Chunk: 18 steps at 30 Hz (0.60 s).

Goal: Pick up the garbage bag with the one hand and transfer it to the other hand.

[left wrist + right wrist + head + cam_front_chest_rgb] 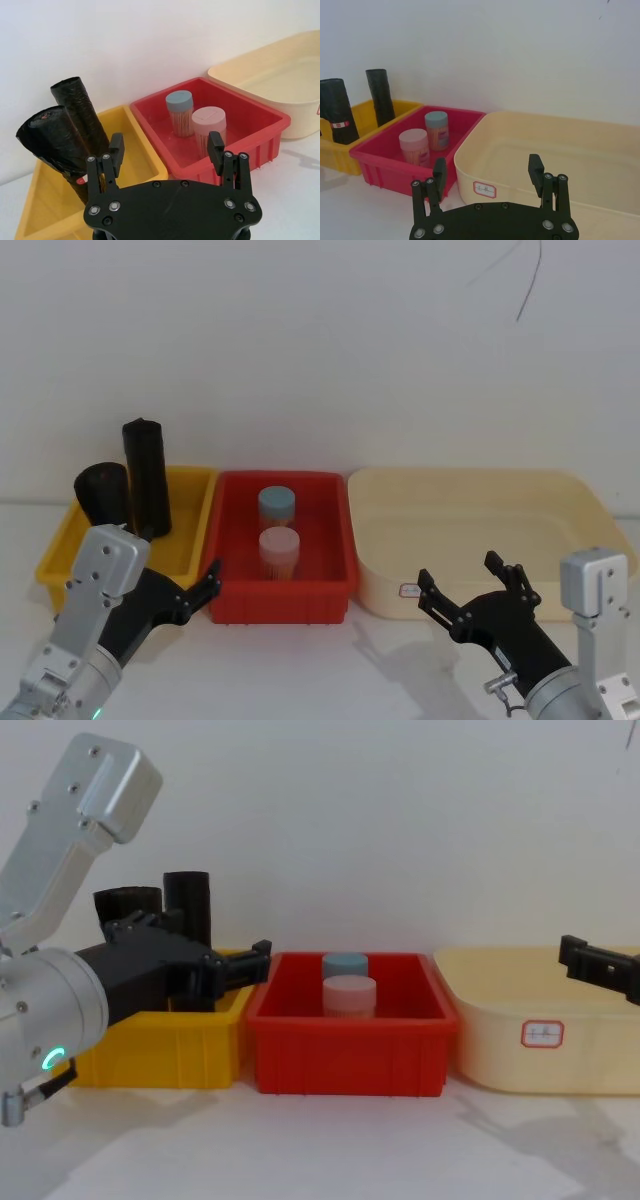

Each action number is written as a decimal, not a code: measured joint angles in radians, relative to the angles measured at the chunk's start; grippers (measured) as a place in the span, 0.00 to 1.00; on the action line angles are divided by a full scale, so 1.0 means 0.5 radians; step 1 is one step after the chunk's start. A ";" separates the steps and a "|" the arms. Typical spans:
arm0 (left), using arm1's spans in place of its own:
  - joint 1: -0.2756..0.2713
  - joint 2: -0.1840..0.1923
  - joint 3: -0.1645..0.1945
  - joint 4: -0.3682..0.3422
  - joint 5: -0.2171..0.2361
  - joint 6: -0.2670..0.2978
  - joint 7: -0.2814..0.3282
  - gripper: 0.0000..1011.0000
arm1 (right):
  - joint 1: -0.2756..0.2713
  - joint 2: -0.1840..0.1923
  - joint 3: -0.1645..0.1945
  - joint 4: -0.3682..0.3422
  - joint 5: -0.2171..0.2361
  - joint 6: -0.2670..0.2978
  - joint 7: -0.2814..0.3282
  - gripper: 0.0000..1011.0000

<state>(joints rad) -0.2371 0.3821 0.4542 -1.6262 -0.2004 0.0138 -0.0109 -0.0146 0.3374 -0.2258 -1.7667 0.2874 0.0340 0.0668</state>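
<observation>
1. yellow bin (150, 1060), rectangular, plastic: on the white table (330, 670) against the white wall, first in a row of three containers.

2. garbage bag (337, 107), a black cylindrical roll with a narrow red-and-white label band (339, 125): stands tilted inside the yellow bin, at 8 o'clock from the plain roll in the head view. No gripper touches it.

3. plain black roll (147, 475), cylindrical, no band showing: stands in the same bin toward the back wall, just beside the garbage bag. Whether the two touch cannot be told.

4. left gripper (166, 145), a black two-finger pincer on a silver-grey arm with a green ring light (50, 1060): at 7 o'clock in the head view, in front of the yellow bin's right end. Fingers are spread wide with nothing between them.

5. red bin (280, 608), rectangular, plastic: just beside the yellow bin, at its 3 o'clock.

6. blue-lidded jar (277, 502), clear, round: upright in the red bin.

7. pink-lidded jar (279, 545), clear, round: upright, near the blue-lidded jar at its 6 o'clock.

8. cream tub (470, 478), large, rounded, plastic: at 3 o'clock from the red bin, with a white sticker (485, 189) on its front wall.

9. right gripper (487, 165), a black two-finger pincer: at 5 o'clock in the head view, in front of the cream tub. Fingers are spread and hold nothing.
</observation>
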 joint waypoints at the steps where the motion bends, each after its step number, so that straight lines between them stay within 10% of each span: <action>1: 0.000 0.000 0.000 0.000 0.000 0.000 0.000 0.99 | 0.000 0.000 0.000 0.000 0.000 0.000 0.000 0.99; 18: 0.000 0.000 0.000 0.000 0.000 0.000 0.000 0.99 | 0.000 0.000 0.000 0.000 0.000 0.000 0.000 0.99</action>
<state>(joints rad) -0.2371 0.3821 0.4542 -1.6262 -0.2004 0.0138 -0.0109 -0.0146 0.3374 -0.2258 -1.7667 0.2874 0.0340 0.0668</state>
